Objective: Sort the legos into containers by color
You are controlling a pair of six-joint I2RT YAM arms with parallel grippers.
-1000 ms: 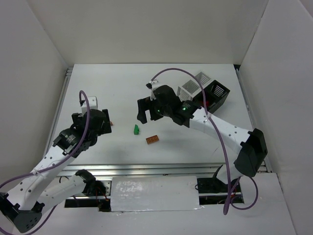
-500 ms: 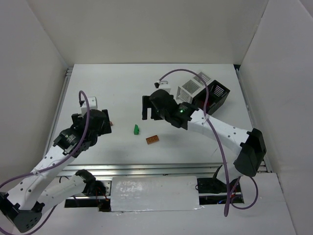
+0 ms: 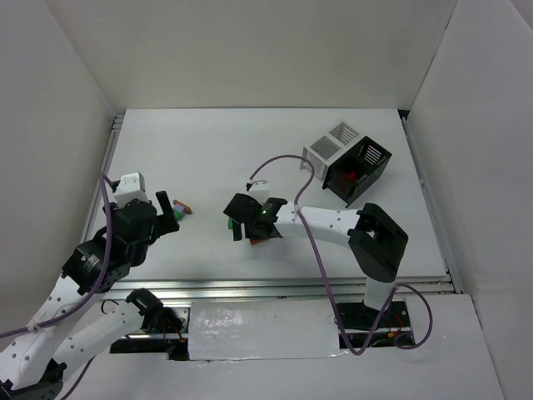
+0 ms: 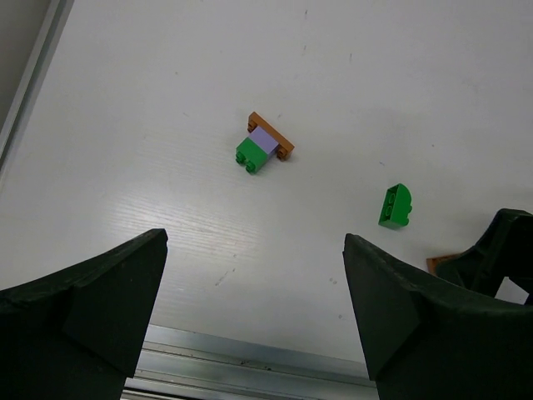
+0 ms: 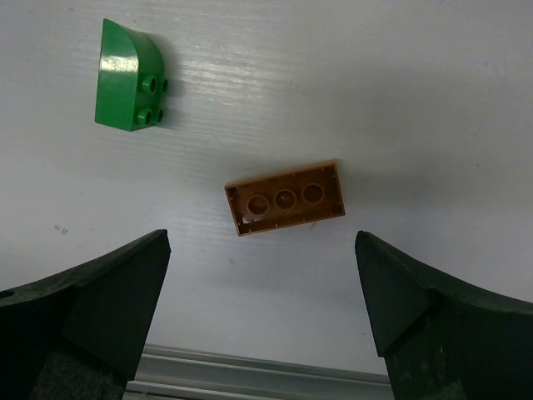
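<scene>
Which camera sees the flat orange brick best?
The right wrist camera: the orange brick lies big and whole, its three round holes showing. From the top, the right tool covers most of it. The left wrist camera catches only a corner, beside that tool.

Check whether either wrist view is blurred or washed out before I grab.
Right wrist: sharp, evenly lit, the orange-brown brick and green brick show fine moulding. Left wrist: the stacked bricks crisp, no glare, its fingers dark at the bottom. Top external: even light, bricks too small for detail.
</scene>
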